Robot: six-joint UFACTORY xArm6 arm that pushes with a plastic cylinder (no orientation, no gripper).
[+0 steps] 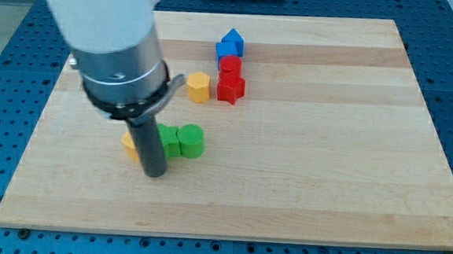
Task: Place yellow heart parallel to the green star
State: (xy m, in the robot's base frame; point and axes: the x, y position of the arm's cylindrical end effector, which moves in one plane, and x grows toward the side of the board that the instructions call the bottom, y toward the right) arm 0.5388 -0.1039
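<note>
Yellow shows in two places: a hexagon-like yellow block (199, 87) toward the view's top from my tip (155, 172), and a yellow sliver (130, 145) peeking out at the rod's left, touching it. That sliver is probably the heart, though most of it is hidden and I cannot confirm the shape. Just right of the rod sit two green blocks (180, 141), pressed together; which one is the star I cannot tell. There is no pincer on this rig, only the dark matte rod (149, 147), so nothing is grasped.

The risk: the rod stands wedged between sliver and greens, so a careless sweep rightward would shove the greens and spoil the reference line.

Blocks look smooth, painted, chunky; the wood board (326, 165) is pale and fine-grained. Two red blocks (230, 78) and two blue blocks (230, 44) sit well above the tip.
</note>
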